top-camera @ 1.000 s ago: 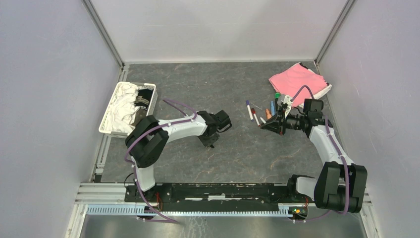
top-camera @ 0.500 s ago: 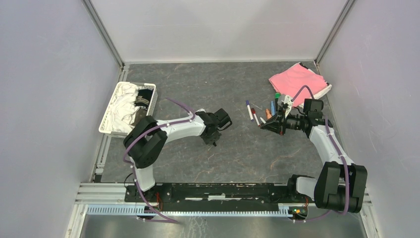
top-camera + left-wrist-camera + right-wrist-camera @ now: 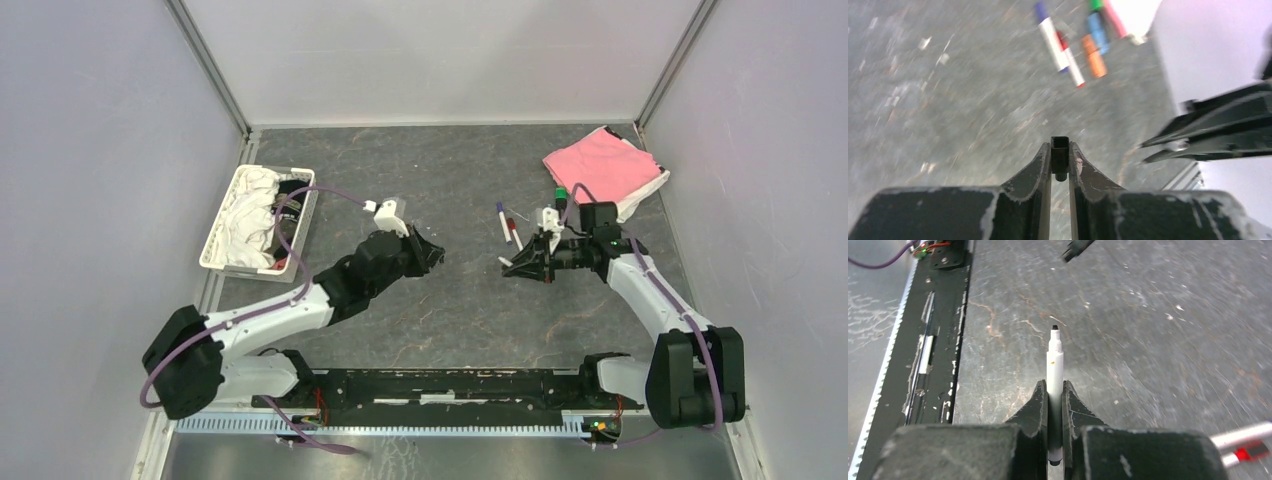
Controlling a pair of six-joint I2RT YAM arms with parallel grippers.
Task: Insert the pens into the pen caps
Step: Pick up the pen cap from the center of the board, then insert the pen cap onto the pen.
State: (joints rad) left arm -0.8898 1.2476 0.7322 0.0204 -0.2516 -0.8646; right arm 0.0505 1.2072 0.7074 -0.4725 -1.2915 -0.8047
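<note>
My left gripper (image 3: 434, 256) is shut on a small black pen cap (image 3: 1060, 154), with the cap's open end pointing away from the wrist. My right gripper (image 3: 512, 267) is shut on a thin white pen (image 3: 1055, 366) whose bare black tip points toward the left gripper. The two grippers face each other above the table with a gap between them. In the left wrist view (image 3: 1060, 147) the right gripper's fingers (image 3: 1215, 125) show at the right. More pens lie on the table: a blue-capped one (image 3: 1050, 34), a red-capped one (image 3: 1071, 59), an orange marker (image 3: 1093, 55) and a blue marker (image 3: 1096, 31).
A pink cloth (image 3: 603, 165) lies at the back right. A white basket (image 3: 214, 248) with white and black cloth stands at the left. The black base rail (image 3: 943, 320) runs along the near edge. A green cap (image 3: 561, 192) shows by the right arm.
My left arm has swung round and now reaches from lower left, its gripper pointing right with the cap. My right gripper has moved a little left, still near the lying pens, holding the white pen.
</note>
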